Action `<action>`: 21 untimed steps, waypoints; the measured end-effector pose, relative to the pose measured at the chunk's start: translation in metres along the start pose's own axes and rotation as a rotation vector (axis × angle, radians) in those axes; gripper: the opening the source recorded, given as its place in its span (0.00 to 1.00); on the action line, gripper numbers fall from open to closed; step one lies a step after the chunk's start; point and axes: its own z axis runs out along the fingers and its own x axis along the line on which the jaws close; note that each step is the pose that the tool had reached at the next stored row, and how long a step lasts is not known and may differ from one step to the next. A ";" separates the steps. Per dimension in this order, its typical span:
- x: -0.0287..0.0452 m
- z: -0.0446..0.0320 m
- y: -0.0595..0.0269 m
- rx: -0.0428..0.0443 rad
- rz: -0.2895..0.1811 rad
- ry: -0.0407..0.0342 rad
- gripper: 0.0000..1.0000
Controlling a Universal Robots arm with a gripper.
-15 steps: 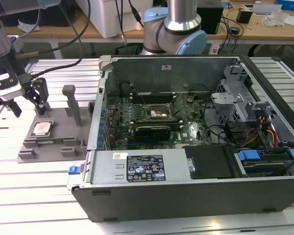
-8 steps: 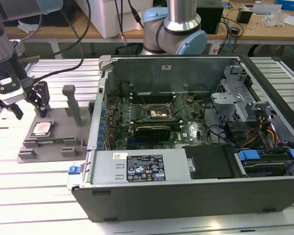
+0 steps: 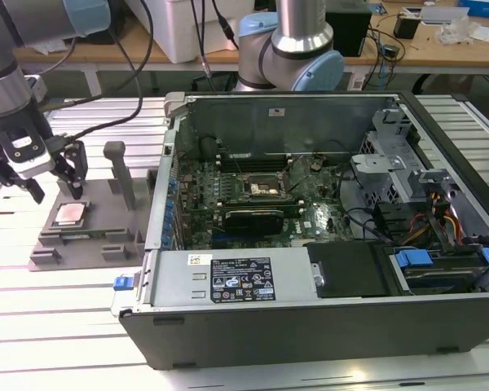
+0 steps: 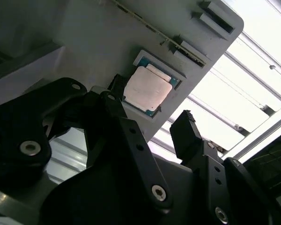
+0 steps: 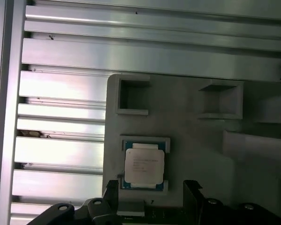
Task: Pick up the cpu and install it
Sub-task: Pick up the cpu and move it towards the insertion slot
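My hand (image 3: 57,189) hangs just above the cpu (image 3: 69,214), fingers (image 4: 131,140) apart, gripping nothing. The cpu lies flat in a recess near the tray's (image 3: 98,244) edge.

Pincer (image 3: 55,191) jaws spread, clear drop to the cpu (image 3: 69,214) in the grey tray (image 3: 45,257). Tall tray post (image 3: 118,167) stands close on the exterior view's right. Past it the PC case wall (image 3: 157,204) is in the way. The case top is open, and the motherboard socket (image 3: 261,187) is reachable from above.
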 end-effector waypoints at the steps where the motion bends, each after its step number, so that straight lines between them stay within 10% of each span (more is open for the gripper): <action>1: 0.0001 0.0022 0.0006 0.0001 0.000 0.0001 0.66; 21: 0.0037 0.0494 0.0087 0.0115 -0.005 0.0010 0.66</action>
